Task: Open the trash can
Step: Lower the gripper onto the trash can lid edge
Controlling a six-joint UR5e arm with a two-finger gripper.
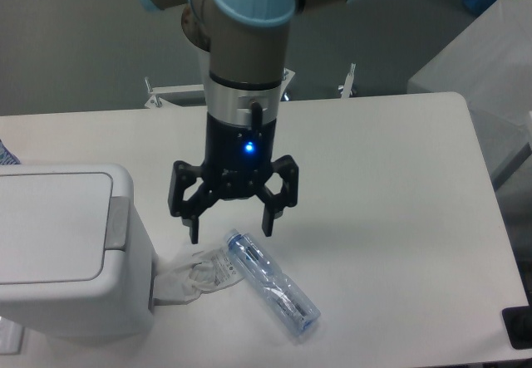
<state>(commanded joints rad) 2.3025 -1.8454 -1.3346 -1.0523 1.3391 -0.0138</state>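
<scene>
Trash can (62, 252) lid down, gripper (232, 228) spread wide, holding nothing, above bottle (271, 282)

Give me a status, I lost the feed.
Gripper open, empty, above the table. Trash can lid shut, grey tab untouched. Bottle and crumpled wrapper lying beside the can.
</scene>
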